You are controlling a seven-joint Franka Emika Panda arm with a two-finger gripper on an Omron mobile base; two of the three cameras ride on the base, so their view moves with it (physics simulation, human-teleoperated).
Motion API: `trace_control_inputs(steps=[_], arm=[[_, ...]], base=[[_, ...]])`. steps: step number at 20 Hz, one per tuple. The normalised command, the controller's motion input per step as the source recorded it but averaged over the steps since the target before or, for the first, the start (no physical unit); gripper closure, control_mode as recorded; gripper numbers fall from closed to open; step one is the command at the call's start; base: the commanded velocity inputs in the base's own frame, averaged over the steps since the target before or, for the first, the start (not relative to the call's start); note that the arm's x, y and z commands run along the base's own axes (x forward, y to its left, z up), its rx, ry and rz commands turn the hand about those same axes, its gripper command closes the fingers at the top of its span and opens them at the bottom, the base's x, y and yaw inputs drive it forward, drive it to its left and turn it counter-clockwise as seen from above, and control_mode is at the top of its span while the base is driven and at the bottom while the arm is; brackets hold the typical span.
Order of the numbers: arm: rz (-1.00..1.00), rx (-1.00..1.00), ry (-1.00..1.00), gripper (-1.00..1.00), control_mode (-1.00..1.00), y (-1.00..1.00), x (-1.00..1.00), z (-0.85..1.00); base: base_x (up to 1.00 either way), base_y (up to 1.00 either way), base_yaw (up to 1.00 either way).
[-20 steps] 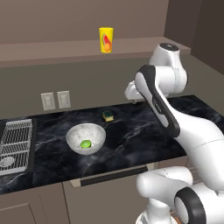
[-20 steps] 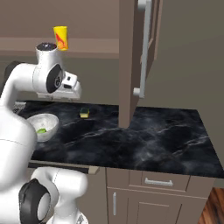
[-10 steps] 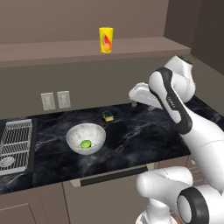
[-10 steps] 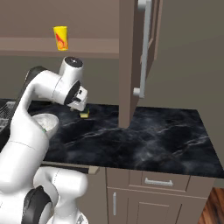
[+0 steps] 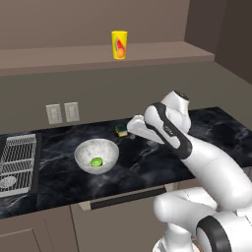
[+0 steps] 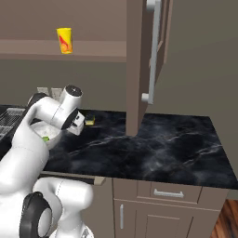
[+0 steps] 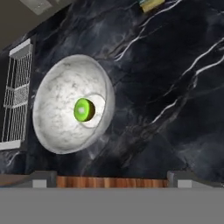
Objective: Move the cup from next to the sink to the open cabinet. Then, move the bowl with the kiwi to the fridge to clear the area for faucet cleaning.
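The cup [image 5: 119, 45] stands upright on the shelf [image 5: 74, 56] of the open cabinet, at about 12 o'clock in the left base view and at 10 o'clock in the right base view [image 6: 64, 40]. The cabinet door [image 6: 144, 60] hangs open at 1 o'clock in the right base view.

The bowl [image 5: 96, 155] rests on the black marbled worktop [image 5: 147, 162], left of centre in the left base view. The kiwi [image 5: 96, 161] lies inside the bowl on its floor; the hand view places it near the bowl's middle [image 7: 84, 110]. A wire rack [image 5: 17, 155] lies at 9 o'clock of the bowl, apart from it. A yellow-and-green sponge [image 5: 121, 130] sits on the worktop at 1 o'clock of the bowl, close to the back wall.

The gripper [image 5: 132, 126] hangs above the worktop, just beside the sponge and at 2 o'clock of the bowl. The jaws stand wide and hold nothing. Two wall sockets [image 5: 62, 112] are mounted at 11 o'clock of the bowl.
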Motion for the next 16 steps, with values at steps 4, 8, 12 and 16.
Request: trace_control_inputs(steps=[4,8,12,16], arm=[[-0.05,0.0,0.12,-1.0,-1.0,0.74,0.39,-0.6],[-0.05,0.0,0.02,-1.0,-1.0,0.44,0.64,-0.31],[-0.08,0.0,0.0,-1.0,-1.0,0.26,0.65,-0.16],[-0.06,-0.01,0.01,-1.0,-1.0,0.19,0.48,-0.12]], base=[[0.0,0.0,0.0],[0.0,0.0,0.0],[0.0,0.0,0.0],[0.0,0.0,0.0]])
